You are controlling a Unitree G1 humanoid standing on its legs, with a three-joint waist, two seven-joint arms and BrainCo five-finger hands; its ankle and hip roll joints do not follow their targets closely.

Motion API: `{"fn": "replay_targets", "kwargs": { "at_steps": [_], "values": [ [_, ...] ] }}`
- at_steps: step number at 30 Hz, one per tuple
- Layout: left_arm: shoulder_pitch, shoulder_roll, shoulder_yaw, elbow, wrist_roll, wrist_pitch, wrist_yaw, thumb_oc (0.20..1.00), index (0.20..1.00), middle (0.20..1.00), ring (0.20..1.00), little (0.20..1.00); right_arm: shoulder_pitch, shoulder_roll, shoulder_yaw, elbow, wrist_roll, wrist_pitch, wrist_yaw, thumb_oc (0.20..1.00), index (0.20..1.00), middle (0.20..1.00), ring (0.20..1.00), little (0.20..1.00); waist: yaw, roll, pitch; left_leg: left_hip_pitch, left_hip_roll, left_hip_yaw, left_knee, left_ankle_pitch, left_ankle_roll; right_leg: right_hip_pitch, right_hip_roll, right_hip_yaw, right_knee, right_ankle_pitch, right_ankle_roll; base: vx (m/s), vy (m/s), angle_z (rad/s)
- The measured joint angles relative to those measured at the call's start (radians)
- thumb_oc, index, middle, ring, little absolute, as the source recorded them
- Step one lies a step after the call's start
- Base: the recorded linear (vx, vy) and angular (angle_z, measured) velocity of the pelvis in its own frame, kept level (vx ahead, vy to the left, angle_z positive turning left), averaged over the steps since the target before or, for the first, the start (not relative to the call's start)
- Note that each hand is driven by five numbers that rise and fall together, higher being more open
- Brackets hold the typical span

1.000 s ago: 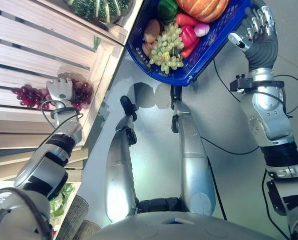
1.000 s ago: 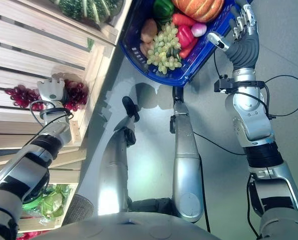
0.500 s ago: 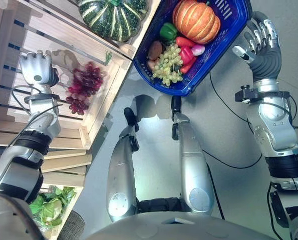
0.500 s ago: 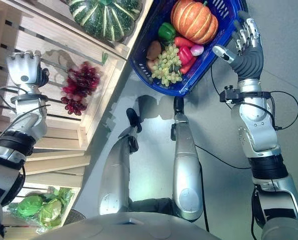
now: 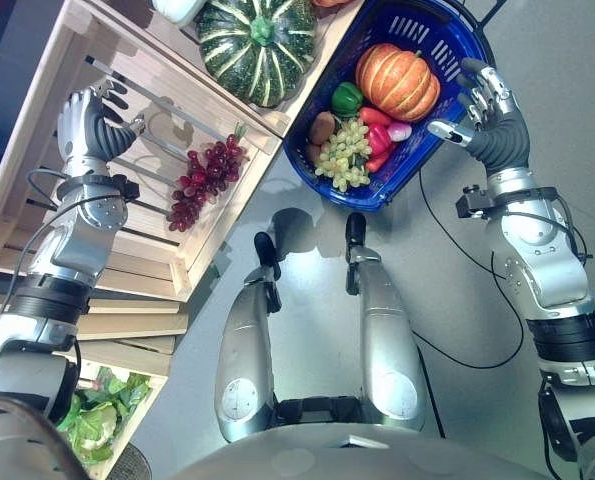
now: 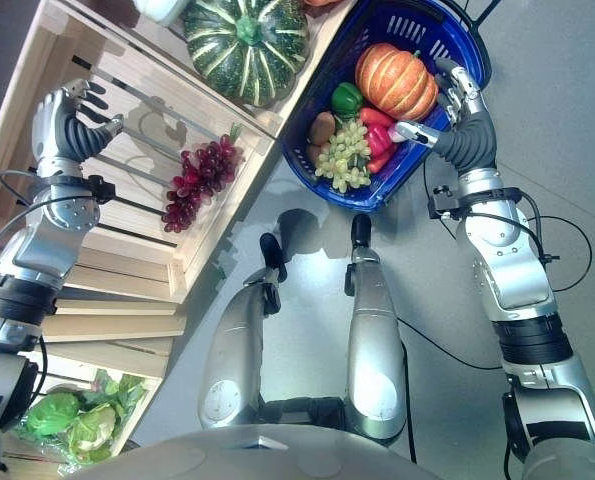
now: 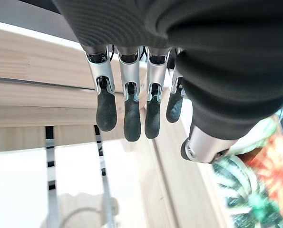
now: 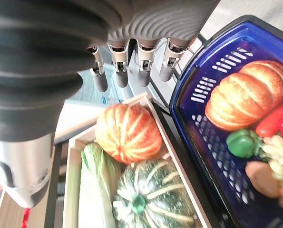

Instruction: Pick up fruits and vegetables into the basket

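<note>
The left hand (image 5: 92, 122) hangs open and empty over the wooden crate (image 5: 37, 150), and the red grapes (image 5: 202, 180) lie in this crate, near the hand. To the right of the crate, the blue basket (image 5: 447, 30) already holds a pumpkin (image 5: 397, 82), green grapes (image 5: 345, 155) and peppers, and the right hand (image 5: 487, 115), fingers relaxed and holding nothing, is beside its rim. I judge the red grapes are the step in hand, so the left hand must come down and close on them.

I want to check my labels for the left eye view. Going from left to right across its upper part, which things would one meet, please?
left hand → red grapes → green pumpkin → green grapes → orange pumpkin → right hand
</note>
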Motion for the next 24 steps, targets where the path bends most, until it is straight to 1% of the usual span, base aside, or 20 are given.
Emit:
{"fn": "replay_targets", "kwargs": {
  "at_steps": [2, 3, 4, 5, 7, 9, 12, 14, 18, 19, 20, 21, 24],
  "values": [
    [-0.001, 0.000, 0.001, 0.000, -0.002, 0.003, -0.013, 0.200, 0.200, 0.200, 0.200, 0.200, -0.004, 0.000, 0.008, 0.000, 0.000, 0.006, 0.002, 1.000, 1.000, 1.000, 1.000, 1.000, 0.003, 0.000, 0.000, 0.010, 0.000, -0.002, -0.002, -0.001, 0.001, 0.015, 0.000, -0.003, -0.007, 0.001, 0.001, 0.03, -0.044, 0.04],
    [-0.004, 0.001, 0.001, 0.000, -0.002, 0.022, -0.018, 0.639, 0.639, 0.639, 0.639, 0.639, -0.015, -0.006, 0.018, 0.000, 0.001, 0.011, 0.003, 1.000, 1.000, 1.000, 1.000, 1.000, 0.002, -0.001, 0.000, 0.012, 0.001, -0.007, 0.001, -0.003, 0.001, 0.022, 0.001, -0.006, -0.011, 0.001, 0.002, 0.02, -0.038, 0.06],
    [-0.006, 0.001, 0.001, 0.000, -0.003, 0.028, -0.023, 0.787, 0.787, 0.787, 0.787, 0.787, -0.021, -0.008, 0.018, 0.000, 0.001, 0.013, 0.004, 1.000, 1.000, 1.000, 1.000, 1.000, 0.004, -0.002, 0.000, 0.011, 0.001, -0.009, 0.004, -0.004, 0.001, 0.023, 0.002, -0.006, -0.011, 0.002, 0.001, 0.02, -0.052, 0.05],
    [-0.006, 0.000, 0.001, 0.000, -0.003, 0.038, -0.033, 1.000, 1.000, 1.000, 1.000, 1.000, -0.033, -0.011, 0.018, 0.000, 0.001, 0.021, 0.004, 1.000, 1.000, 1.000, 1.000, 1.000, 0.007, -0.003, 0.001, 0.008, 0.001, -0.009, 0.009, -0.006, 0.002, 0.023, 0.002, -0.006, -0.011, 0.005, -0.003, 0.00, 0.000, 0.00],
    [-0.003, -0.007, -0.003, 0.002, -0.003, 0.050, -0.037, 1.000, 1.000, 1.000, 1.000, 1.000, -0.037, -0.012, 0.021, 0.000, 0.001, 0.024, -0.001, 1.000, 1.000, 1.000, 1.000, 1.000, 0.010, -0.005, 0.002, 0.005, 0.001, -0.011, 0.011, -0.009, 0.003, 0.023, 0.002, -0.007, -0.011, 0.005, -0.003, 0.00, -0.041, 0.03],
    [-0.008, -0.008, -0.035, 0.011, -0.001, 0.074, -0.037, 1.000, 1.000, 1.000, 1.000, 1.000, -0.040, -0.012, 0.040, 0.004, 0.002, 0.024, -0.005, 1.000, 1.000, 1.000, 1.000, 1.000, 0.010, -0.008, 0.001, 0.003, 0.001, -0.012, 0.015, -0.012, 0.004, 0.023, 0.002, -0.007, -0.011, 0.007, -0.002, 0.00, -0.019, 0.01],
    [-0.028, -0.024, -0.093, 0.046, 0.017, 0.115, -0.033, 1.000, 1.000, 1.000, 1.000, 1.000, -0.042, -0.011, 0.066, 0.013, 0.002, 0.023, -0.010, 1.000, 1.000, 1.000, 1.000, 1.000, 0.001, -0.017, 0.002, -0.014, 0.004, -0.012, 0.043, -0.030, 0.007, 0.019, 0.004, -0.005, -0.012, 0.008, 0.001, 0.00, -0.019, -0.03],
    [-0.038, -0.043, -0.110, 0.072, 0.019, 0.137, -0.030, 1.000, 1.000, 1.000, 1.000, 1.000, -0.045, -0.010, 0.076, 0.017, 0.003, 0.019, -0.017, 1.000, 1.000, 1.000, 1.000, 1.000, -0.007, -0.026, 0.001, -0.030, 0.006, -0.012, 0.063, -0.041, 0.010, 0.010, 0.004, -0.003, -0.012, 0.009, 0.004, 0.00, -0.021, -0.05],
    [-0.081, -0.073, -0.167, 0.168, 0.061, 0.180, 0.003, 1.000, 1.000, 1.000, 1.000, 1.000, -0.060, -0.010, 0.080, 0.028, 0.004, -0.019, -0.036, 1.000, 1.000, 1.000, 1.000, 1.000, -0.024, -0.042, 0.002, -0.081, 0.013, -0.005, 0.097, -0.052, 0.016, -0.032, 0.009, 0.006, -0.011, 0.016, 0.009, -0.01, -0.018, -0.08],
    [-0.085, -0.078, -0.191, 0.185, 0.070, 0.195, 0.018, 1.000, 1.000, 1.000, 1.000, 1.000, -0.063, -0.007, 0.084, 0.029, 0.012, -0.035, -0.052, 1.000, 1.000, 1.000, 1.000, 1.000, -0.028, -0.051, 0.004, -0.094, 0.018, 0.001, 0.106, -0.056, 0.015, -0.045, 0.014, 0.014, -0.010, 0.019, 0.009, -0.01, -0.017, -0.16],
    [-0.086, -0.086, -0.194, 0.201, 0.079, 0.197, 0.028, 1.000, 1.000, 1.000, 1.000, 1.000, -0.062, -0.007, 0.085, 0.029, 0.014, -0.046, -0.055, 1.000, 1.000, 1.000, 1.000, 1.000, -0.028, -0.053, 0.004, -0.099, 0.020, 0.003, 0.112, -0.060, 0.015, -0.050, 0.017, 0.017, -0.009, 0.019, 0.008, -0.02, -0.021, -0.18],
    [-0.085, -0.113, -0.196, 0.230, 0.087, 0.209, 0.042, 1.000, 1.000, 1.000, 1.000, 1.000, -0.061, -0.003, 0.085, 0.029, 0.018, -0.068, -0.069, 1.000, 1.000, 1.000, 1.000, 1.000, -0.036, -0.055, 0.005, -0.108, 0.020, 0.006, 0.115, -0.063, 0.015, -0.061, 0.018, 0.022, -0.008, 0.020, 0.009, -0.01, -0.015, -0.11],
    [-0.094, -0.153, -0.213, 0.285, 0.087, 0.221, 0.069, 1.000, 1.000, 1.000, 1.000, 1.000, -0.060, 0.010, 0.085, 0.031, 0.022, -0.096, -0.091, 1.000, 1.000, 1.000, 1.000, 1.000, -0.052, -0.056, 0.005, -0.124, 0.020, 0.007, 0.118, -0.065, 0.015, -0.077, 0.018, 0.025, -0.008, 0.021, 0.010, -0.01, -0.012, -0.04]
  ]
}}
